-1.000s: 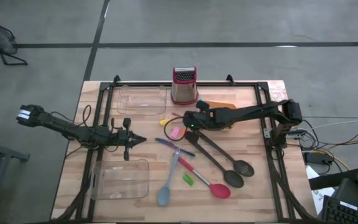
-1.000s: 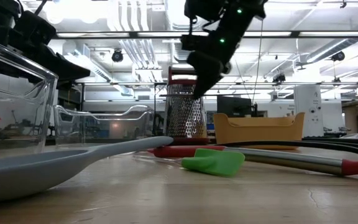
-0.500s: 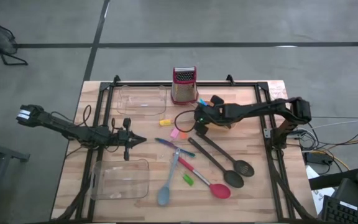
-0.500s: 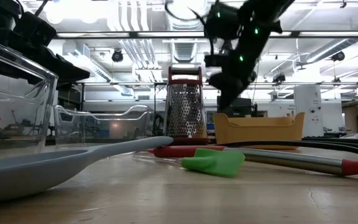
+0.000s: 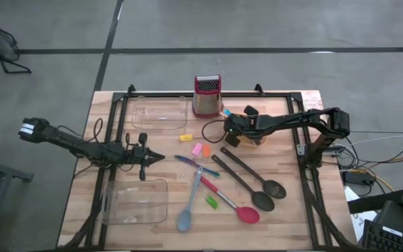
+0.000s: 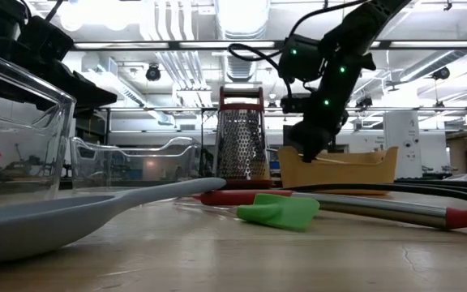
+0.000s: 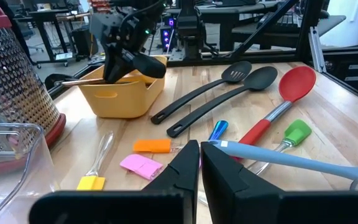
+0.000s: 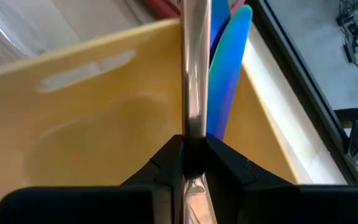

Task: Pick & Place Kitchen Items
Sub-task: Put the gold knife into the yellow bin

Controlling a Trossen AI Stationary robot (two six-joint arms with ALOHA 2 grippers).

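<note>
My right gripper [image 5: 234,130] is over the orange bowl [image 5: 257,136], at its left rim, and is shut on a thin metal-shafted stick. It also shows in the low view [image 6: 306,150]. My left gripper [image 5: 147,158] is shut and empty at the table's left. On the table lie a black slotted spoon, a black solid spoon, a red-headed spoon [image 5: 236,206], a grey-blue spatula [image 5: 189,203], a blue stick [image 5: 194,165], and pink [image 5: 196,149], orange [image 5: 206,150], yellow [image 5: 185,138] and green [image 5: 211,203] blocks. My right gripper pinches the stick's thin metal shaft [image 8: 194,124] between its two fingers. The stick runs on straight ahead of the fingertips, and separate blue-purple blades lie beyond them against the bowl's wall. It is lifted clear of the table. Whether it touches the bowl, I cannot tell.
The red-topped metal grater [image 5: 207,96] stands at the far edge, just left of the bowl. One clear tray [image 5: 161,113] lies at the far left and another [image 5: 140,203] at the near left. A black frame [image 5: 306,175] runs round the table top.
My right gripper has carried the stick from above the pink and orange blocks toward the table's right edge and down, to the orange bowl's rim. The stick has stayed in its shut fingers.
</note>
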